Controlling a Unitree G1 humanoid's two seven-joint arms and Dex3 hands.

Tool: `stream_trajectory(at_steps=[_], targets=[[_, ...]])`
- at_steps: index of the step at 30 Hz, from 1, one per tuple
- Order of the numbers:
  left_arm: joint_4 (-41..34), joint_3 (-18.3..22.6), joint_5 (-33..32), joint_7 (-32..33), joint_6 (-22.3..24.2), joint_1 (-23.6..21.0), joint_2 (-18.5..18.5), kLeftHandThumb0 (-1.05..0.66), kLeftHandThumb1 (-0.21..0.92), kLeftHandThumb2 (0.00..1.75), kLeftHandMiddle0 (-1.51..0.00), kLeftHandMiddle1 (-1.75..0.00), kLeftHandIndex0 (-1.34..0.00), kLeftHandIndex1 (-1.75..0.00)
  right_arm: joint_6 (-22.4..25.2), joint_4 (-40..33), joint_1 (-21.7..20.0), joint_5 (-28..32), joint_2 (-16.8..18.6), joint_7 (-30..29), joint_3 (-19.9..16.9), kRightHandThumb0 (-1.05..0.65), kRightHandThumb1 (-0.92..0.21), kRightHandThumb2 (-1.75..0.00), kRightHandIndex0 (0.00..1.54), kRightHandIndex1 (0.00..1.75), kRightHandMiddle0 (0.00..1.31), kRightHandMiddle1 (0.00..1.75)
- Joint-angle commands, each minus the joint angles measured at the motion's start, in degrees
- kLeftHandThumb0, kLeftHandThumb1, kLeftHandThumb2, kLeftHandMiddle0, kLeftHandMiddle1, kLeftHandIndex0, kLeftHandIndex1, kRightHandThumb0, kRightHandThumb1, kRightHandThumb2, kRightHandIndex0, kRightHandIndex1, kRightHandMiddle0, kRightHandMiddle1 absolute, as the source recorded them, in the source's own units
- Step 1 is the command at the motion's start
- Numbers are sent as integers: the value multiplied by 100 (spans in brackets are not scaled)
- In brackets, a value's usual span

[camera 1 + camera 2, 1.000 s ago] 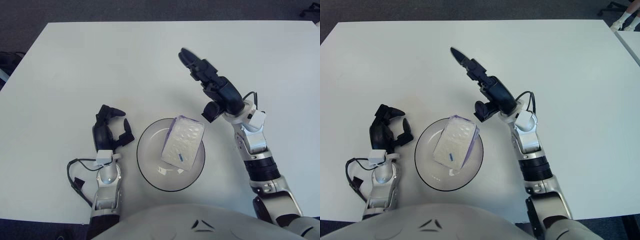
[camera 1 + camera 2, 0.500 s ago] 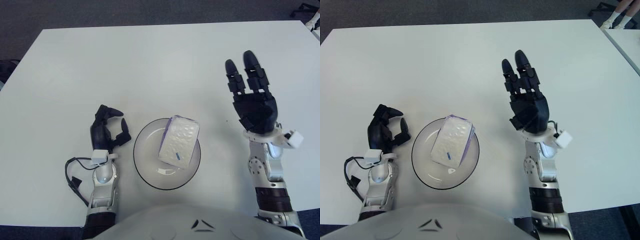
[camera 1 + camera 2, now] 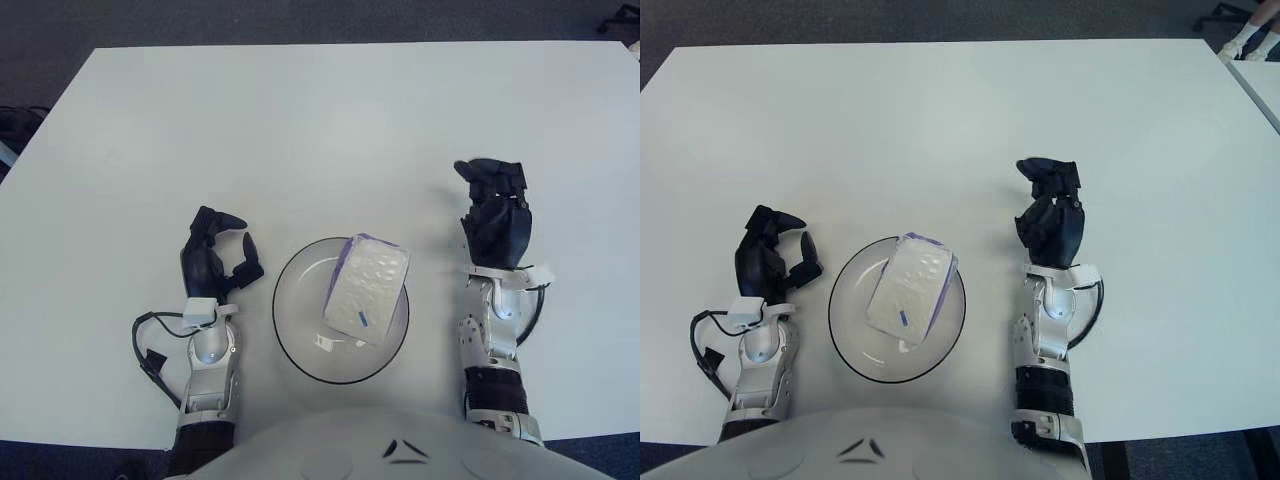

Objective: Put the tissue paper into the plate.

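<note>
White worktop (image 3: 300,120) fills nearly the whole view, with dark carpet showing past its far edge. At the right hand (image 3: 492,222) the fingers (image 3: 488,175) are curled inward over the palm and hold nothing; the hand stands upright on its forearm, well clear of the plate (image 3: 290,320) to its left. At the left hand (image 3: 212,262) the fingers (image 3: 226,222) are likewise bent in a loose curl around empty space, and that hand sits parked just beside the plate's left rim without touching it. Between the two hands, the tissue paper (image 3: 366,288), a white embossed pack with a purple edge, lies inside the plate, tilted, with its far end propped up on the rim at the upper right and its near end down in the bowl. Judged from this, the placing itself looks done and the step in hand is a clean retreat. Doing it well means keeping both hands away from the rim, since a knock there could tip the leaning pack out. If a tidier result is wanted, a gentle push on the raised end toward the plate's middle would settle it flat, but the pack looks light and soft, so any touch should be slow.
</note>
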Motion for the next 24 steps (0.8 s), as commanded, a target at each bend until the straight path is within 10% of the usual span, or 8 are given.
stream_trajectory(at_steps=[1,8,15,19,24], targets=[[545,23,56,-1,106,226,2,-47,35,129,-114,-175,-58,-175,-106,11,-4,-165,51,-156,2,-67,-87,-96,65,167,58,174],[561,33,66,10,107,201,2,-47,36,128,-113,-175,-58,-175,-692,594,-28,-629,379,-622,94,-58,-82,-108,87,173,73,175],[568,33,79,23,101,192,-6,-46,37,126,-111,-175,-57,-175,-163,374,163,-497,546,-1036,332,-52,-77,-118,105,175,82,175],[558,27,90,24,79,202,-6,-46,38,125,-110,-175,-56,-175,240,265,321,-463,601,-1303,448,-48,-44,-126,105,175,63,175],[552,33,70,11,30,214,-5,-46,38,125,-109,-175,-56,-175,551,188,471,-439,597,-1528,583,-47,-37,-127,107,175,59,175]])
